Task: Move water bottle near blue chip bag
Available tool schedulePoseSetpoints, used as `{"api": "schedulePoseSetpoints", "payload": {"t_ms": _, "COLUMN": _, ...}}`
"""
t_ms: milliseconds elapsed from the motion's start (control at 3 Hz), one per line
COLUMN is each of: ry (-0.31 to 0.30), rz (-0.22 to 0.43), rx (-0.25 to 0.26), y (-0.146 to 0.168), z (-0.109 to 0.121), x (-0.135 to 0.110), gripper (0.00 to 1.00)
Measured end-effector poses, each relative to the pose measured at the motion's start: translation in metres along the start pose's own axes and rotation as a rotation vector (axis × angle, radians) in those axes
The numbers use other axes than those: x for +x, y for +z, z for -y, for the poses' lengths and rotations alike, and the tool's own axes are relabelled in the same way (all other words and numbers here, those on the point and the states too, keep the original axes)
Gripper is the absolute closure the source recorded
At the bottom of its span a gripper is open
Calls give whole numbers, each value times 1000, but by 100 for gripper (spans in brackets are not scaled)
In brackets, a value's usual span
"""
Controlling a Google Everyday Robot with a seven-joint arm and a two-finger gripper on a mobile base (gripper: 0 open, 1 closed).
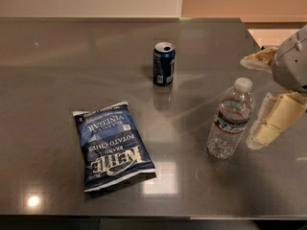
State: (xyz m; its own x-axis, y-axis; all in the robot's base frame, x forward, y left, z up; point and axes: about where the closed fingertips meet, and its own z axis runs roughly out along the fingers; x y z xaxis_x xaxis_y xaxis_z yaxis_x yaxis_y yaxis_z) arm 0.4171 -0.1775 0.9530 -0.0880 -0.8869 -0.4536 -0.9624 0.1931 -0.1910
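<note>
The water bottle (230, 119) stands upright on the right side of the grey table (57, 80); it is clear and ribbed, with a white cap and a red and blue label band. The blue chip bag (112, 145) lies flat at the front left, well apart from the bottle. My gripper (259, 99) comes in from the right edge, just right of the bottle. It is open, with one cream finger (276, 121) beside the bottle's lower half and the other finger (256, 59) near its cap. It holds nothing.
A short dark blue soda can (163, 63) stands upright at the middle back, between the bag and the bottle but farther away. The table's right edge (249, 32) runs just behind my gripper, and its front edge is close below the bag.
</note>
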Motion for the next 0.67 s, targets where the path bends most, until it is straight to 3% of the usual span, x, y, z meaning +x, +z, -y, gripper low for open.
{"api": "schedulePoseSetpoints", "payload": {"t_ms": 333, "ry": 10, "rz": 61, "rx": -27, "y": 13, "z": -5, "x": -4, "gripper": 0}}
{"api": "schedulePoseSetpoints", "payload": {"t_ms": 667, "ry": 25, "rz": 114, "rx": -55, "y": 20, "z": -10, "x": -7, "gripper": 18}}
